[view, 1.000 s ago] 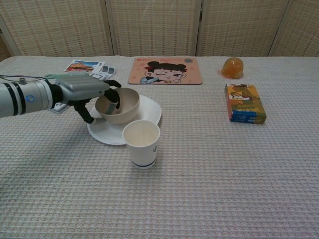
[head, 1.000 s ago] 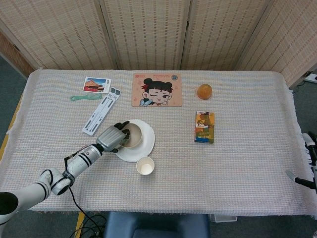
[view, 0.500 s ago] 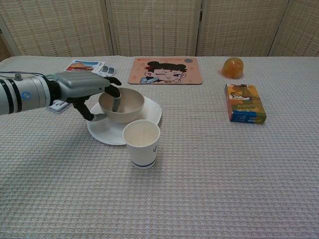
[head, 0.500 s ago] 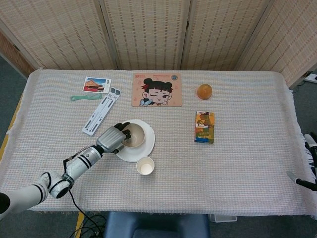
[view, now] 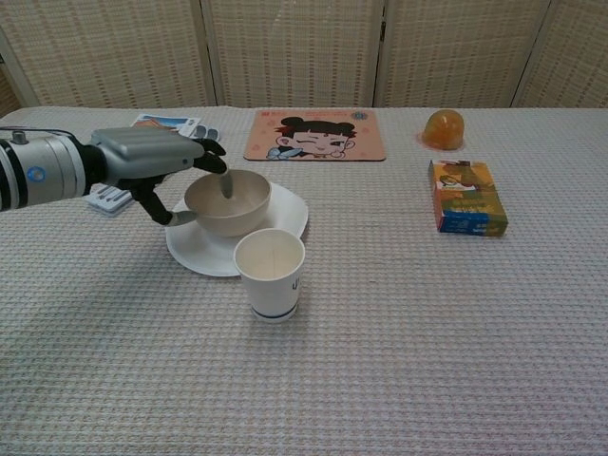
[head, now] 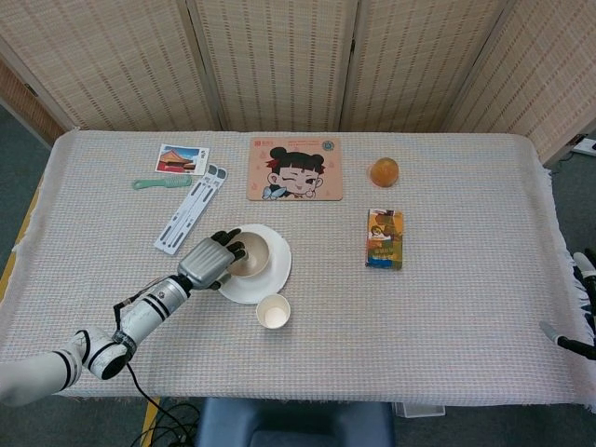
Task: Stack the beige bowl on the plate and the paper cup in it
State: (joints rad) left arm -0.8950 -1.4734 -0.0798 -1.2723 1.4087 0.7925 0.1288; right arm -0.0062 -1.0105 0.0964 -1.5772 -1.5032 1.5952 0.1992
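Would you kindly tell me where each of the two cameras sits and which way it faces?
Head view: high above the table's near edge, looking steeply down on the whole table; the left arm and left hand show, and a bit of the right arm at the right border.
Chest view: low at the near edge, looking across the table toward the screens; only the left forearm and hand show.
Both share the bowl on the plate, and the paper cup.

The head view looks steeply down from high above the near edge, taking in the whole table [head: 447,307]; the chest view sits low and close, facing across it toward the folding screens [view: 294,47]; both share the plate [view: 285,220].
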